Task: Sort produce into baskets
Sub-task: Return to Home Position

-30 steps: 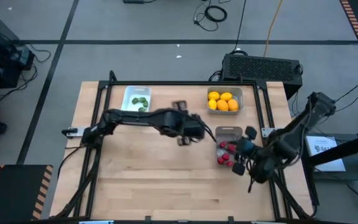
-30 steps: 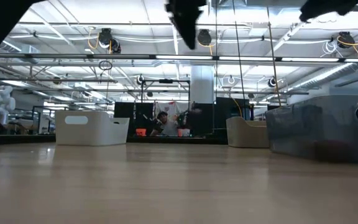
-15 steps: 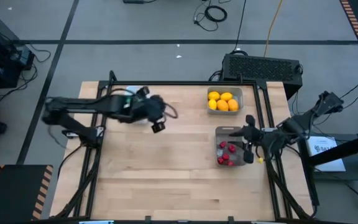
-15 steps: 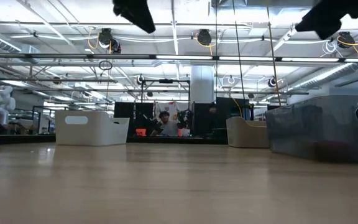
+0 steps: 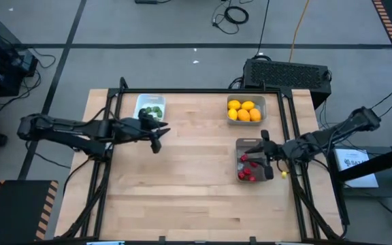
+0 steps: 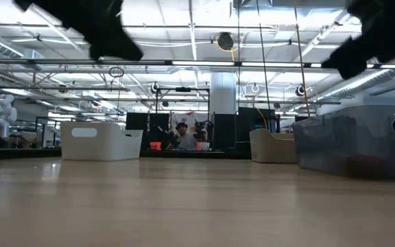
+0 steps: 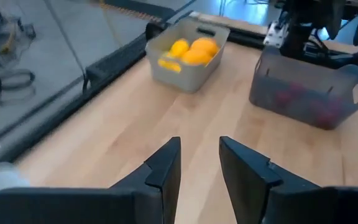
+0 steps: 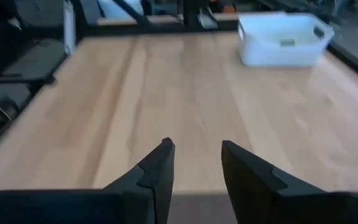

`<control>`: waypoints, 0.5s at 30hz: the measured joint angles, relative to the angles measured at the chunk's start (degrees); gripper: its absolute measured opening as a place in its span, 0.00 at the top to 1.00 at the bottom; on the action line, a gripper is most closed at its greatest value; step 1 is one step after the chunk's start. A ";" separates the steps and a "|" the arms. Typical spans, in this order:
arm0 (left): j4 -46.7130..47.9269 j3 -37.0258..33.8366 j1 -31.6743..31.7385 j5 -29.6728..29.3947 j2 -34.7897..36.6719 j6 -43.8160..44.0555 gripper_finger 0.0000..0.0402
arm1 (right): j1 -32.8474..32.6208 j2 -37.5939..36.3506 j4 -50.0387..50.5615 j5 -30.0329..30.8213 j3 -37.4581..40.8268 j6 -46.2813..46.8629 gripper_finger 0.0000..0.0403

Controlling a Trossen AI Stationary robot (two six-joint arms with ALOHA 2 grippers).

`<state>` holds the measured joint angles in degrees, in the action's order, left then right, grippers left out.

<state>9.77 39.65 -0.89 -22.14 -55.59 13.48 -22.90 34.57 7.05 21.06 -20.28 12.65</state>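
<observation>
Records left tool [image 7: 199, 144] empty, slightly spread, near white tray [image 5: 141, 100]; right tool [image 8: 196, 146] likewise, over dark tray [image 5: 250, 143].

Left pincer [image 5: 156, 138] has been drawn back from mid-worktop [image 5: 189, 184], near the dark grey basket [image 5: 249, 144], to just beside the white basket [image 5: 150, 96]. Right pincer [image 5: 263, 158] has stayed over the dark grey basket's right side.

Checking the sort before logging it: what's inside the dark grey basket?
Several red pieces lie in the dark grey basket. The open right gripper hangs above its right side, so anything beneath that is hidden. No yellow or green shows there.
</observation>
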 joint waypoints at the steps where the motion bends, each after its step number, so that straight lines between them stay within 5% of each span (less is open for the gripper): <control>1: -0.40 -1.98 0.01 -0.20 1.30 1.31 0.71 | 0.12 -0.11 0.02 0.04 1.00 0.17 0.69; 10: -0.49 -14.59 0.02 -2.35 14.92 8.70 0.71 | -0.94 -7.53 5.37 0.53 6.51 7.26 0.69; 15: -0.99 -19.96 0.02 -2.79 24.04 10.27 0.71 | -2.22 -14.85 12.18 9.05 6.58 7.25 0.75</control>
<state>8.78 19.69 -0.86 -24.93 -31.55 23.75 -25.12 19.72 19.23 30.11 -13.69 19.90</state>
